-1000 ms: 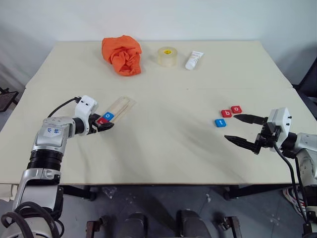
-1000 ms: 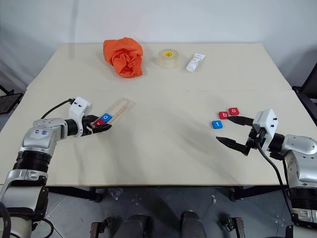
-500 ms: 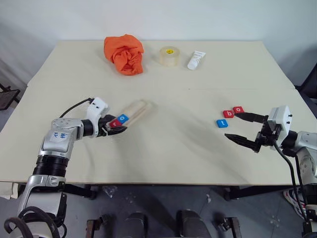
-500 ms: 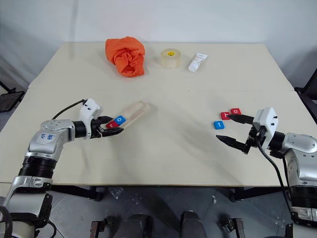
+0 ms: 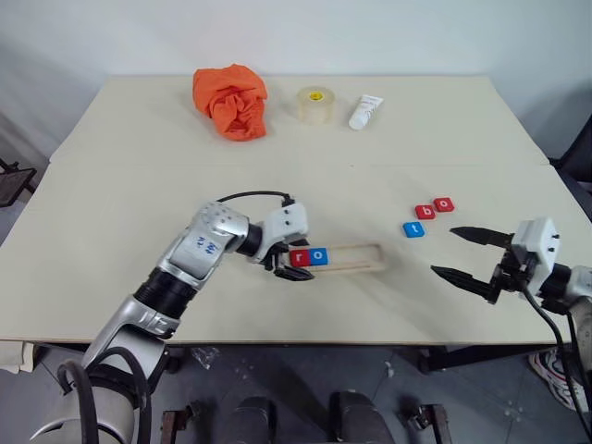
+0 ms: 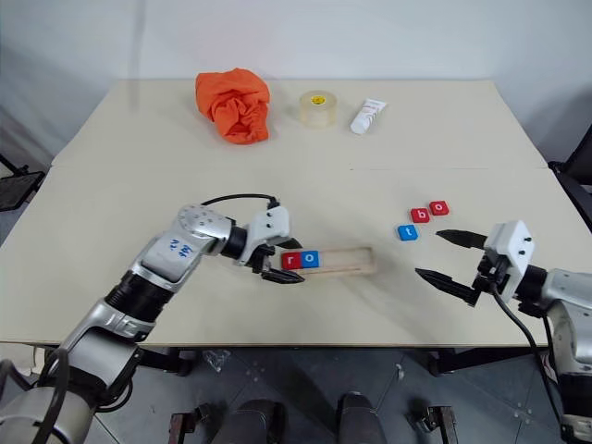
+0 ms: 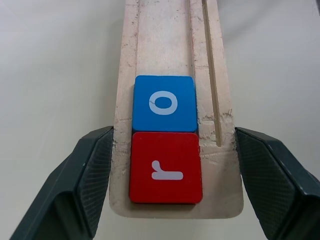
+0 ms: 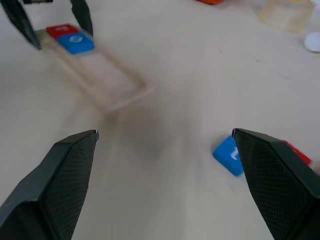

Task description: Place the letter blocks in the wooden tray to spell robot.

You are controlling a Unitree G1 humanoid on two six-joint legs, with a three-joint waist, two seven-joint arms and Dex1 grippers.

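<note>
Left gripper (image 5: 285,263) clamps the wooden tray (image 5: 347,257), r and o seated, near the table's front edge; right gripper (image 5: 470,254) gapes empty; red b block (image 5: 425,212) likely goes next

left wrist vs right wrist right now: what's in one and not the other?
Left wrist alone: the white letters r and o readable on the tiles, and the wooden tray's groove. Right wrist alone: a loose blue tile, a red tile beside it, the tape roll. Both: the tray's near end between the left gripper's fingers, carrying the red tile and the blue tile.
</note>
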